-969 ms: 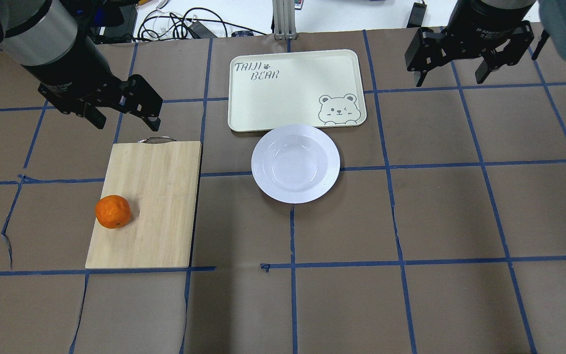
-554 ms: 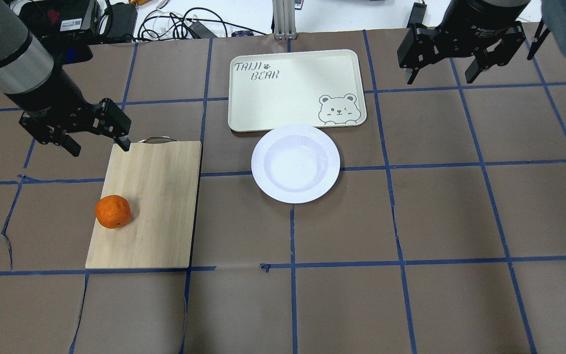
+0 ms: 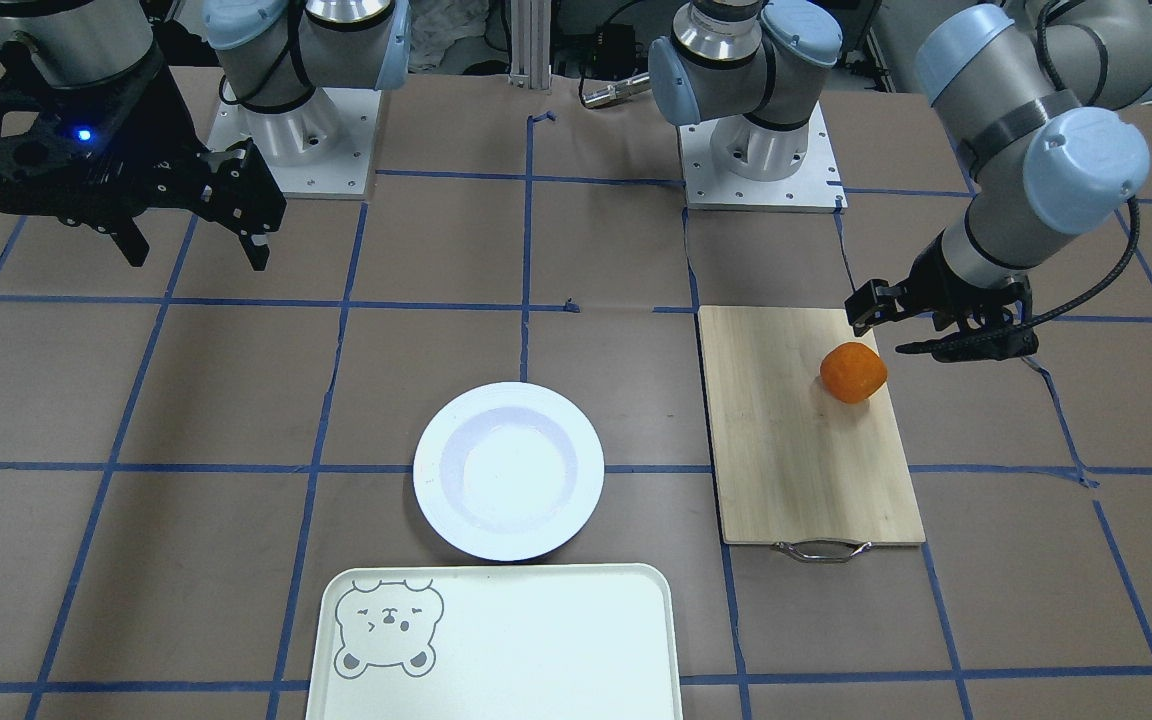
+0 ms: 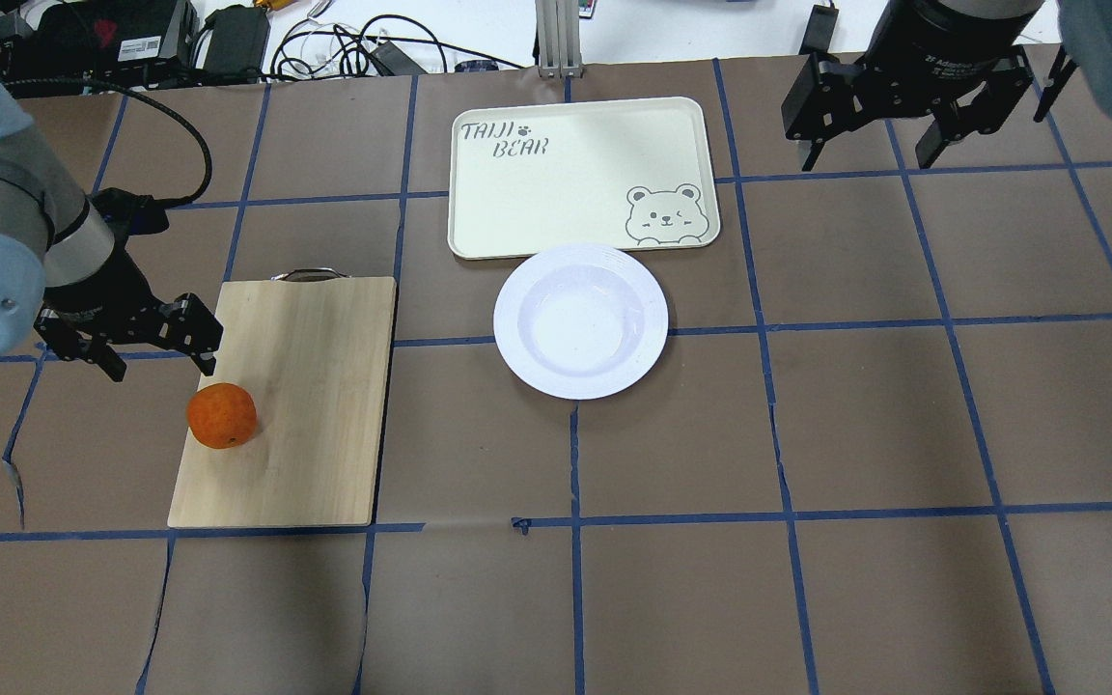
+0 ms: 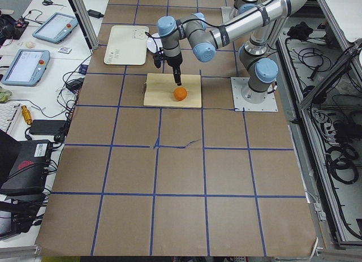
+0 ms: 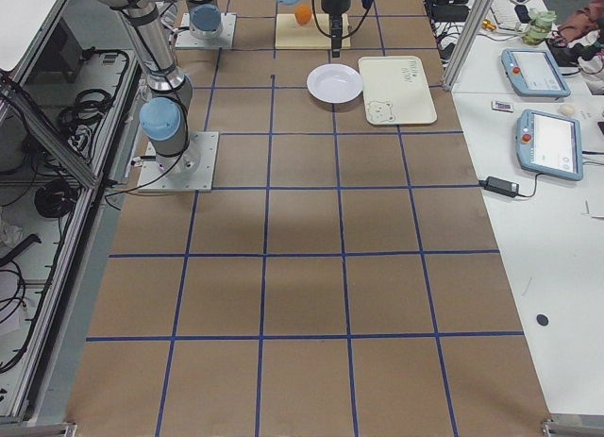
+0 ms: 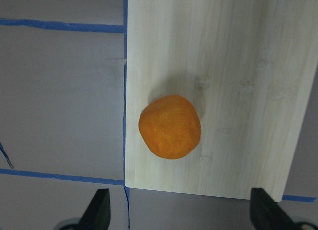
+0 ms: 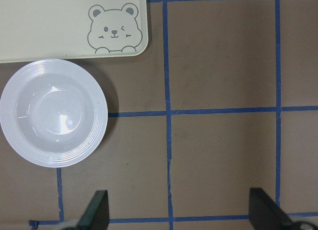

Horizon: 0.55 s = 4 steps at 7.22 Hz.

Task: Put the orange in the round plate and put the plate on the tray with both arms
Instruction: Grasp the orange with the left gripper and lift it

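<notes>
The orange (image 4: 222, 416) (image 3: 853, 372) (image 7: 170, 126) rests near the left edge of a bamboo cutting board (image 4: 315, 386). My left gripper (image 4: 162, 367) (image 3: 896, 335) (image 7: 181, 212) hovers open just behind and to the left of the fruit, holding nothing. The white round plate (image 4: 510, 323) (image 3: 428, 470) (image 8: 102, 111) sits empty at mid-table, its far rim touching or overlapping the cream bear tray (image 4: 575, 174) (image 3: 536, 640) (image 8: 49, 21). Raised at the far right, my right gripper (image 4: 867, 159) (image 3: 198, 258) (image 8: 181, 210) is open and empty, well clear of the plate.
The cutting board (image 3: 786, 440) has a metal handle (image 4: 308, 274) on its far edge. Blue tape lines grid the brown table cover. Cables and boxes lie beyond the far table edge (image 4: 353, 48). Both arm bases (image 3: 296, 140) stand at the robot's side.
My left gripper has swung left and toward the robot, from beyond the board's handle to just behind the orange. The right gripper has barely shifted. Orange, plate and tray have not moved.
</notes>
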Tool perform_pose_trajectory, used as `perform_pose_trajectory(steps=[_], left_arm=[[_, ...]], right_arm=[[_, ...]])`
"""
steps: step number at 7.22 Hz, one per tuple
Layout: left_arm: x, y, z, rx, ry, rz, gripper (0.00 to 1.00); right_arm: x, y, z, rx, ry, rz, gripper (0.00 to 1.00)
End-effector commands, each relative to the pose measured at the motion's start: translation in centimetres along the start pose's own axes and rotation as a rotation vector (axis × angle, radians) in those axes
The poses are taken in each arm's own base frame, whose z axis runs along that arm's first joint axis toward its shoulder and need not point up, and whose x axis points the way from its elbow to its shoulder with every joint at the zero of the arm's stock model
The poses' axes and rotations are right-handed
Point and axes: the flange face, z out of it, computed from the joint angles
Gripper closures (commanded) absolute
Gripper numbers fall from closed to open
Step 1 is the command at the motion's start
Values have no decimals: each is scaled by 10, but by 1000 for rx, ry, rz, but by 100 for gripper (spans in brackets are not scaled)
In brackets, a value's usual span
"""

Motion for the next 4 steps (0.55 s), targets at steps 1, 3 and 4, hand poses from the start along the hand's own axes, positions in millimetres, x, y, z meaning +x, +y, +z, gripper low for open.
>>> perform_pose_trajectory(steps=[1, 3, 4], left_arm=[[2, -8, 52, -10, 3, 6, 2], [4, -17, 83, -34, 10, 15, 4], [4, -20, 92, -30, 11, 15, 6]], right_arm=[[1, -1, 2, -4, 1, 2, 0], [2, -3, 7, -2, -1, 4, 0], [2, -3, 9, -8, 0, 4, 0]])
